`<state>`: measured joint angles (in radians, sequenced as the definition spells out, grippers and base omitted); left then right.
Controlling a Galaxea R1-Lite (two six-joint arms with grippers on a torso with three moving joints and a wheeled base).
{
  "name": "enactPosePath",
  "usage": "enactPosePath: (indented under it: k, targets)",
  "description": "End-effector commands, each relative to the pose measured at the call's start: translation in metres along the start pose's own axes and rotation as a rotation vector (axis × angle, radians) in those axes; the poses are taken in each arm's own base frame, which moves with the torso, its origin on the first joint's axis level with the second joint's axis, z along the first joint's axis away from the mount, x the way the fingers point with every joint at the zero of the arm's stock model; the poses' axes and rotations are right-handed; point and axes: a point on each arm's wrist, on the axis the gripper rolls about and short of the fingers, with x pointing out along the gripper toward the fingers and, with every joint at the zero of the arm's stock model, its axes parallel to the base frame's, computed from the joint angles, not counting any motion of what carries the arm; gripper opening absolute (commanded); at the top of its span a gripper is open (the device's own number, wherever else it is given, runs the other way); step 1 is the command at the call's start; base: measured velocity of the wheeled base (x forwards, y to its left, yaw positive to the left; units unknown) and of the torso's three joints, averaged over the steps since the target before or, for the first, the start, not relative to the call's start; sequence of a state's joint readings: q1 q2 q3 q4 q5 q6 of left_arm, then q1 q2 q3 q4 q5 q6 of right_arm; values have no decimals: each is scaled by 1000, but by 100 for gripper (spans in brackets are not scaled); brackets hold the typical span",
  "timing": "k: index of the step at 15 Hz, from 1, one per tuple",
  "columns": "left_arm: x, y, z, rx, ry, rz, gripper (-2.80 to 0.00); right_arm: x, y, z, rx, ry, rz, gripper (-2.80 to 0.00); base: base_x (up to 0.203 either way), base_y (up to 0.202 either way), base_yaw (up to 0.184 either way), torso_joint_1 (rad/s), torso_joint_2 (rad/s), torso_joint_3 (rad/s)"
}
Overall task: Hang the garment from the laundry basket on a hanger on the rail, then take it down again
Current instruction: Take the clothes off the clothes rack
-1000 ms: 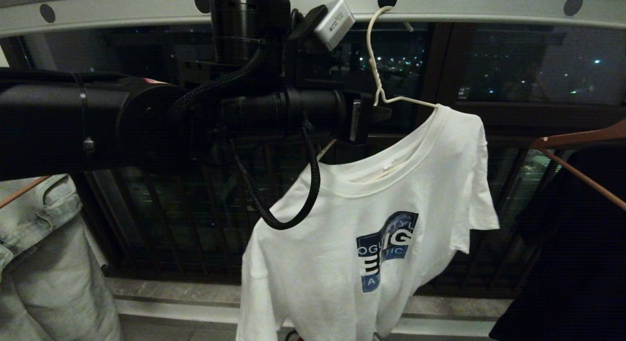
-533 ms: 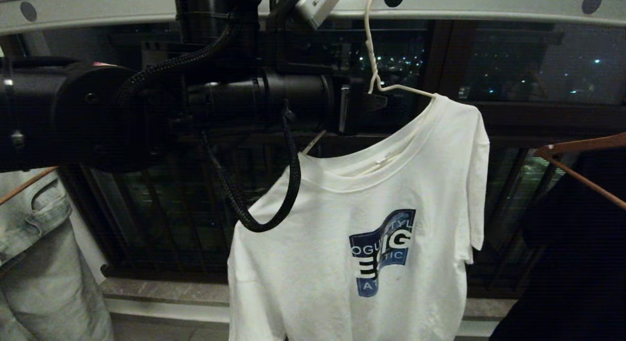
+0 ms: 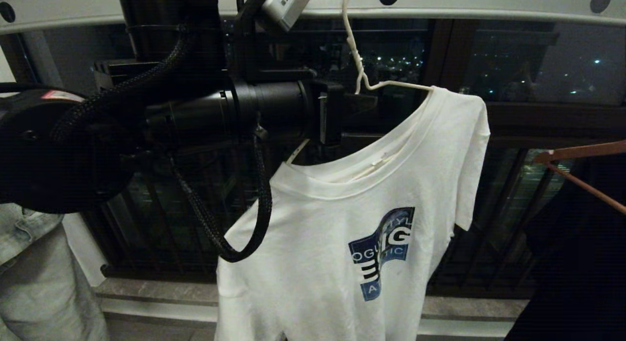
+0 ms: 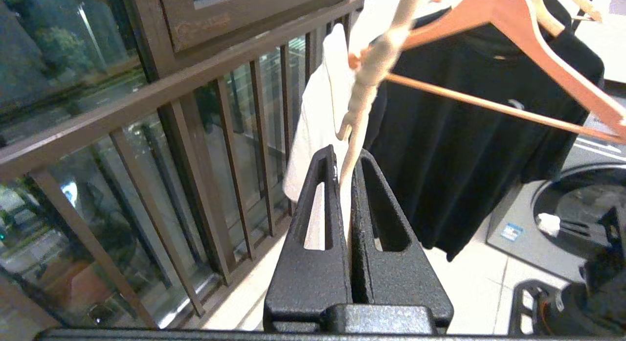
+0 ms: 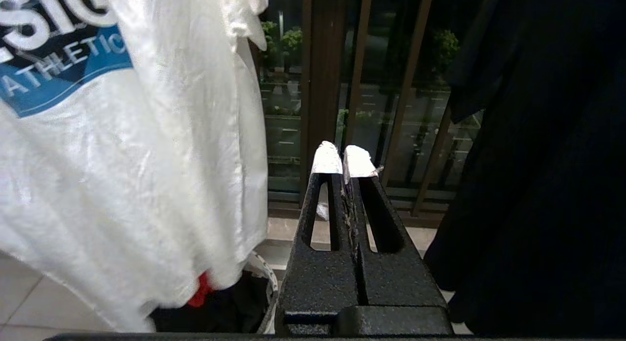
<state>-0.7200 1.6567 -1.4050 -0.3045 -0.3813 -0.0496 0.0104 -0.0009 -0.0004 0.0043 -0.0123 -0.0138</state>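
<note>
Head view: the left tool (image 3: pixel 362 103) is clamping the hanger (image 3: pixel 361 72) under the rail (image 3: pixel 489 8), the T-shirt (image 3: pixel 342 243) hanging from it.

Left wrist view: its jaws are pinching the hanger's wire.

Right wrist view: the right tool (image 5: pixel 342 157) is sitting together, empty, beside the T-shirt, above the basket (image 5: pixel 266 277).

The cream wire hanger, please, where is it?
Head view, upper centre: the hanger is below the rail, pinched in the left claw, the T-shirt on it.

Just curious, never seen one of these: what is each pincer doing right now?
Left pincer: closed on the cream wire hanger carrying the white T-shirt.
Right pincer: closed, holding nothing.
</note>
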Motion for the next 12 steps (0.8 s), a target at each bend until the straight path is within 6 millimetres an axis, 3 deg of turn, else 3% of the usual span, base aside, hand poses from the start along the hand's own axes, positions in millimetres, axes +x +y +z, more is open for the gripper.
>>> enactPosePath:
  k: [1,8,12]
  targets:
    - [-11,-5,5,4,-12,-2,-280,0,0,0,0,2,0,-280,0,0,0,0,0,0]
    - [-48,-20,18,22,-52,-4,-280,0,0,0,0,2,0,-280,0,0,0,0,0,0]
    - [-67,-27,6,9,-18,-2,-280,0,0,0,0,2,0,-280,0,0,0,0,0,0]
